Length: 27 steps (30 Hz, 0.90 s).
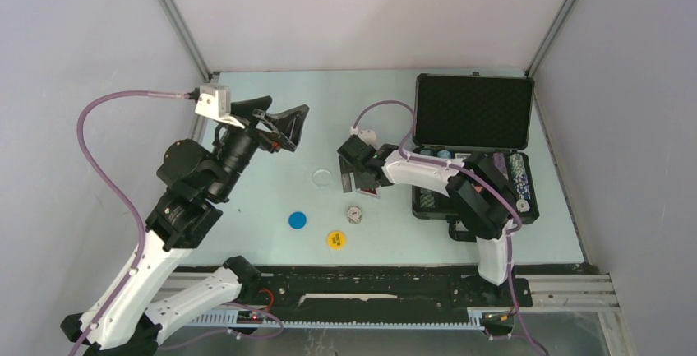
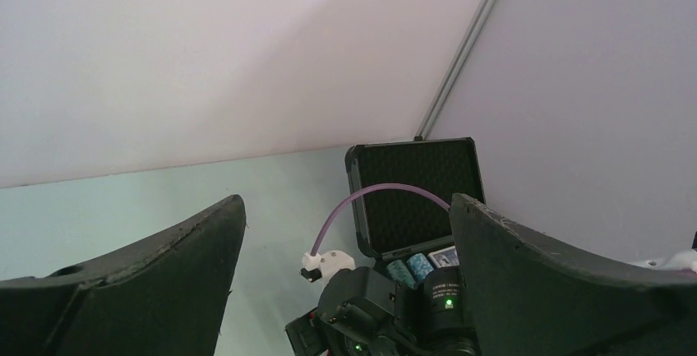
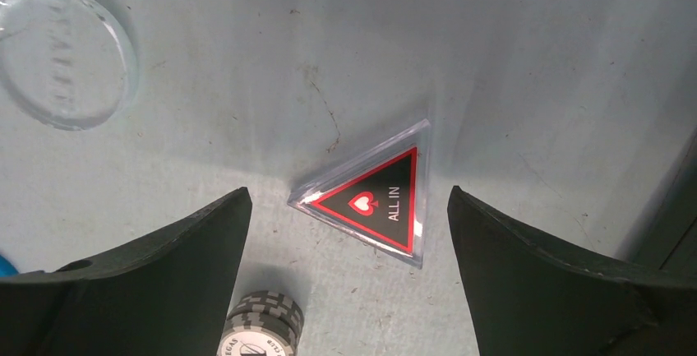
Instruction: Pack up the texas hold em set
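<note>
The black case (image 1: 473, 113) of the texas hold em set stands open at the right, lid up, with chip rows (image 1: 518, 177) in its base. My right gripper (image 3: 349, 196) hangs open just above the table, left of the case. A clear triangular "ALL IN" button (image 3: 374, 200) lies flat between its fingers, untouched. A short stack of grey striped chips (image 3: 263, 323) sits by the left finger. My left gripper (image 1: 286, 108) is open and empty, raised at the back left and facing the case (image 2: 415, 191).
On the table lie a clear round disc (image 1: 322, 177), a blue round button (image 1: 297, 220) and a yellow round button (image 1: 335, 240). The grey chip stack (image 1: 354, 214) sits between them and the case. The case's edge (image 3: 674, 224) is close on the right.
</note>
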### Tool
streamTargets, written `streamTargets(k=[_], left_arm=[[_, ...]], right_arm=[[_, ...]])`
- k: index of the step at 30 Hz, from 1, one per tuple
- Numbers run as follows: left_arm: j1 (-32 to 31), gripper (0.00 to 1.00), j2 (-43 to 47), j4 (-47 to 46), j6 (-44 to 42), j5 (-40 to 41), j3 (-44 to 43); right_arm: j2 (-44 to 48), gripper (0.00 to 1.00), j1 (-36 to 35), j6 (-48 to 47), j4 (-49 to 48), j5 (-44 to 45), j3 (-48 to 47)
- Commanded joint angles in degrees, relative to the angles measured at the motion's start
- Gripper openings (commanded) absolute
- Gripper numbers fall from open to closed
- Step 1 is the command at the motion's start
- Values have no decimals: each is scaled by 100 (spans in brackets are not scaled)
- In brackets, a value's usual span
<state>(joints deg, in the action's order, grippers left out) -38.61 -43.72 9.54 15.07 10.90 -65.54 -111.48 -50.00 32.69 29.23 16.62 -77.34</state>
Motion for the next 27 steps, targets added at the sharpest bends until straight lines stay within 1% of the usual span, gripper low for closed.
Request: streamTargets(k=[1,6,11,20,23,27], left_arm=[[4,100,-19,-137,72,-133,10],[3,100,-52,-128,75,-147,15],[12,100,-65,-124,67,-118,14],[16,100,-92,-115,82,-147,8],[28,100,-91,-119,84,-150,10],[26,100,-92,-125,93,-153,12]], right_arm=[[-118,99,-59,-45,100,200,-189],[-228,96,-68,-139,32,48,-189],[-273,87,-72,-150,15,19,-193],[-283,85,-125,-176,60,71,-189],[-280,80,-144,-220,48,28,-188],[-295,77,-136,-213,34,-11,-188]])
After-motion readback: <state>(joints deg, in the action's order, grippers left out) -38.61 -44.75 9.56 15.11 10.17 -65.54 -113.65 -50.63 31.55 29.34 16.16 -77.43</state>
